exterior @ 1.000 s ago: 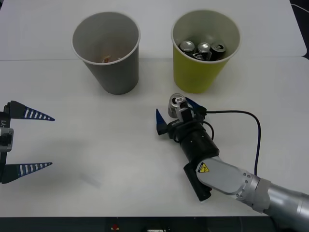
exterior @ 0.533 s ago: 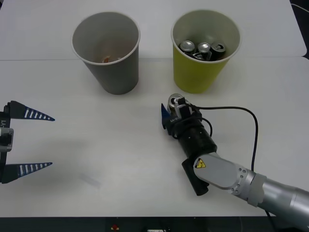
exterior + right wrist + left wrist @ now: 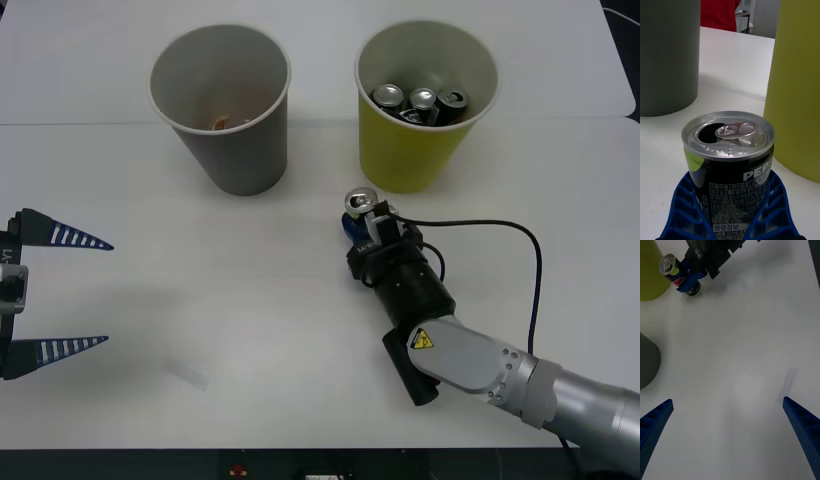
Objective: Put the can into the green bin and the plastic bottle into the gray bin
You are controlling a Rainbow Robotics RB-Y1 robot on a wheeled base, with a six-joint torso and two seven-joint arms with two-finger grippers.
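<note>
The can [image 3: 357, 204], dark with a silver top and a Pepsi label, stands just in front of the green bin [image 3: 412, 150]. My right gripper [image 3: 358, 222] is shut on the can [image 3: 730, 161], with a blue finger [image 3: 680, 204] pressed against each side. The left wrist view shows the can [image 3: 669, 265] in the right gripper [image 3: 687, 277] beside the green bin [image 3: 649, 277]. The gray bin [image 3: 232, 150] stands to the left of the green one. At the table's left edge my left gripper [image 3: 106, 292] hangs open and holds nothing. The plastic bottle is out of view.
Several dark silver-topped cans [image 3: 420, 102] lie inside the green bin. Something small and orange [image 3: 220, 122] sits at the bottom of the gray bin. A black cable [image 3: 490, 232] loops from my right wrist. A small clear scrap [image 3: 187, 372] lies on the white table [image 3: 250, 290].
The right gripper's fingers, spread around the can a second ago, have shut on it. The can has shifted slightly left and toward the bins. The left arm has not moved.
</note>
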